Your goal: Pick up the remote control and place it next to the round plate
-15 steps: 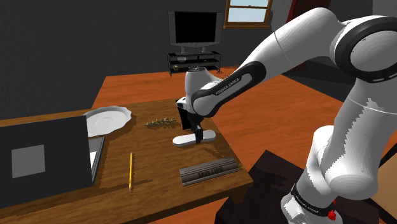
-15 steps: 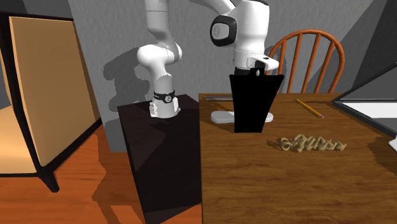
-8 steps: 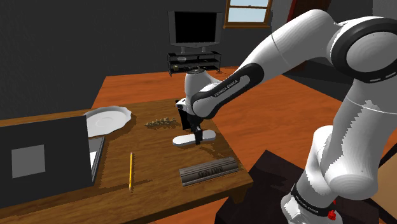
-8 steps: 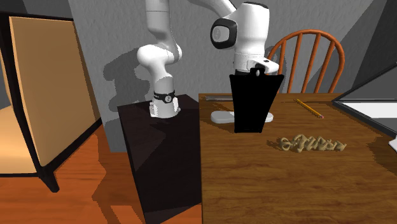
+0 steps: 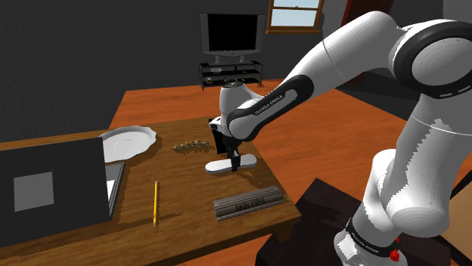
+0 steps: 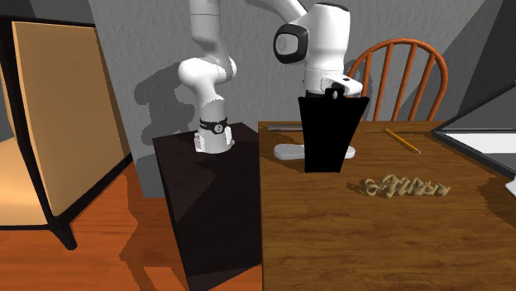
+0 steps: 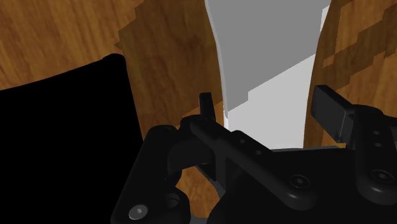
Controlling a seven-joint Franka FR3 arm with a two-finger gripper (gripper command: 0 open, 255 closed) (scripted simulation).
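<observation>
The arm has come to rest over the table (image 5: 189, 189). Across the last second only its upper links shifted a little, and in the last half second nothing moved. In the shoulder view the gripper (image 5: 235, 164) stands at mid-frame, set down over the middle of the pale remote control (image 5: 218, 166), which lies flat on the wood just right of centre. The wrist view shows the gripper (image 7: 270, 105) parted with the remote control (image 7: 273, 70) between its two fingers. A sliver of wood still shows beside one finger (image 7: 207, 105), so they straddle the remote control without clasping it, and nothing is held. The stillness suggests the approach is over and the squeeze is due, with the lift and carry yet to come. The round plate (image 5: 128, 141) waits well apart, left of centre in the shoulder view, to the left of a small heap of twigs (image 5: 190, 146).
</observation>
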